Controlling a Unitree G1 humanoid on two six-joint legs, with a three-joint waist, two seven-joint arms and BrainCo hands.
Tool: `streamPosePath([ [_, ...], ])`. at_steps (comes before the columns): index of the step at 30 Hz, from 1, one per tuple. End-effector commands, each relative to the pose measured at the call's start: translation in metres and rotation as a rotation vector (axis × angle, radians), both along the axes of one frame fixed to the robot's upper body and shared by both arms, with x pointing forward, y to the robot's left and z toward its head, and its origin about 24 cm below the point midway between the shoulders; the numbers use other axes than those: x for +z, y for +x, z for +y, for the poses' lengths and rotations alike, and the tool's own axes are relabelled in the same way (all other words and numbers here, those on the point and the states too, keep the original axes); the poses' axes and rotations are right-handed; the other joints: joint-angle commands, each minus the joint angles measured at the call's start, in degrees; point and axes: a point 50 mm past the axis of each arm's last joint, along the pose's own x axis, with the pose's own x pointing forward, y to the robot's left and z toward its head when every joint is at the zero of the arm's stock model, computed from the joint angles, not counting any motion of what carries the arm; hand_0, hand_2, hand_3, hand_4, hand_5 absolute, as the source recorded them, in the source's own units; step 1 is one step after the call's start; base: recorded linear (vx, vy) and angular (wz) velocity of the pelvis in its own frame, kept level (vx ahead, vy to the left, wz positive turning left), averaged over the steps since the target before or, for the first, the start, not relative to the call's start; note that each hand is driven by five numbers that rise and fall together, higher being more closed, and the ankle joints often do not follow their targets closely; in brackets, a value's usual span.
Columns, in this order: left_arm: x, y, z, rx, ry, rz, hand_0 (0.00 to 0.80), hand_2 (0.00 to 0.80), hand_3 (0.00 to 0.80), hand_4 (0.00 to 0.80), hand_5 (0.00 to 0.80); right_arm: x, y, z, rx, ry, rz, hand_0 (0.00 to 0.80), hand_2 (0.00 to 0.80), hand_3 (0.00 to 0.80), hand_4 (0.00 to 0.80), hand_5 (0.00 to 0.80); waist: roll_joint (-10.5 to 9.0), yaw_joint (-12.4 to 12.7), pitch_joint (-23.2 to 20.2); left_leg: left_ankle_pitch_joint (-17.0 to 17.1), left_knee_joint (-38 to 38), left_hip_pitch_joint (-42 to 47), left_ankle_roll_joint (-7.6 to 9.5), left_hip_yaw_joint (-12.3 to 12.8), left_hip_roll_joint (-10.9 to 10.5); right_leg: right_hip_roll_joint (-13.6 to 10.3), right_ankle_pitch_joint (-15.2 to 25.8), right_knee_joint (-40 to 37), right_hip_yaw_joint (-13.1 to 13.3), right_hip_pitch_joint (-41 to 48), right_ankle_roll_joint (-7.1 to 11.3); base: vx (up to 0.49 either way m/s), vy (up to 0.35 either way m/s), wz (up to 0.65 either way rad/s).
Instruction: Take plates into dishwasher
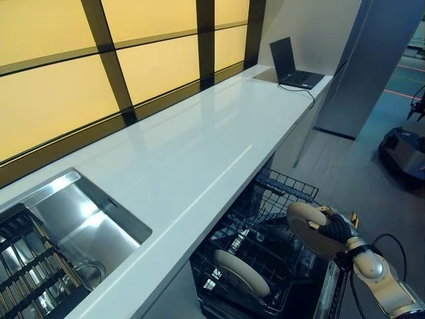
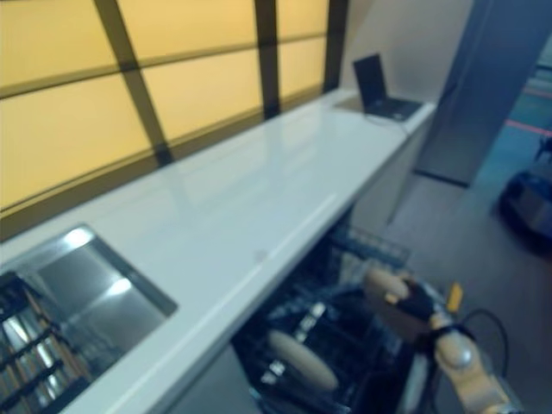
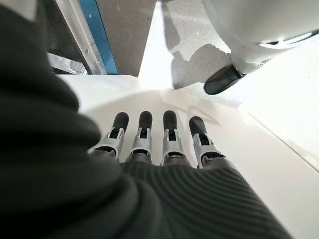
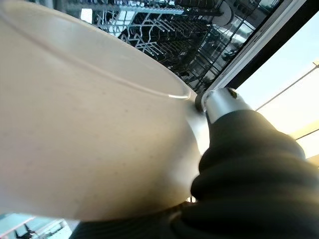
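My right hand [image 1: 337, 228] is shut on a cream plate [image 1: 309, 228], gripping its rim and holding it on edge above the right side of the pulled-out dishwasher rack [image 1: 285, 186]. The same plate [image 4: 84, 129] fills the right wrist view, with the rack's wires [image 4: 149, 30] beyond it. Another cream plate [image 1: 242, 272] stands on edge in the rack's front left part. My left hand [image 3: 154, 139] shows only in its own wrist view, fingers straight, over a white surface [image 3: 259, 164].
A long white counter [image 1: 199, 153] runs above the dishwasher, with a steel sink [image 1: 86, 226] and a dark drying rack [image 1: 26, 272] at its left end. A laptop [image 1: 295, 66] sits at the counter's far end. A grey floor [image 1: 358, 179] lies to the right.
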Motion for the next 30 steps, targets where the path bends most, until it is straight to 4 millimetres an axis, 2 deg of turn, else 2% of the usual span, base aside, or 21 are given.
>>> streamPosePath([
  [1, 0.007, 0.016, 0.013, -0.093, 0.066, -0.015, 0.0, 0.0, 0.0, 0.0, 0.0, 0.043, 0.018, 0.016, 0.074, -0.081, -0.159, 0.8, 0.8, 0.8, 0.8, 0.8, -2.56, 0.3, -1.6, 6.5, 0.1, -7.9, 0.7, -3.5, 1.4, -2.6, -2.7, 2.4, -3.6, 1.5, 0.31, 0.0, 0.0, 0.0],
  [7, 0.009, 0.021, 0.014, -0.109, 0.072, -0.015, 0.0, 0.0, 0.0, 0.0, 0.0, 0.057, 0.025, 0.018, 0.098, -0.162, -0.153, 0.8, 0.8, 0.8, 0.8, 0.8, -2.82, 0.6, -1.6, 6.4, 0.0, -7.9, 0.69, -3.9, 1.3, -2.6, -2.7, 2.3, -3.7, 1.4, 0.31, 0.0, 0.0, 0.0],
  [17, 0.012, 0.026, 0.017, -0.135, 0.092, -0.012, 0.0, 0.0, 0.0, 0.0, 0.0, 0.067, 0.038, 0.021, 0.112, -0.251, -0.111, 0.8, 0.8, 0.8, 0.8, 0.8, -2.93, 1.9, -0.7, 6.6, 0.1, -8.6, 0.76, -5.0, 1.0, -2.6, -2.6, 2.5, -4.4, 0.9, 0.27, -0.008, -0.015, 0.04],
  [30, 0.022, 0.05, 0.011, -0.178, 0.095, -0.07, 0.0, 0.0, 0.0, 0.0, 0.0, 0.066, 0.057, 0.041, 0.152, -0.282, -0.081, 0.8, 0.8, 0.8, 0.8, 0.8, -2.16, 2.9, 1.5, 6.8, 0.1, -10.2, 1.07, -6.6, 0.4, -2.8, -2.6, 3.5, -4.9, -1.2, 0.14, -0.02, -0.005, 0.04],
])
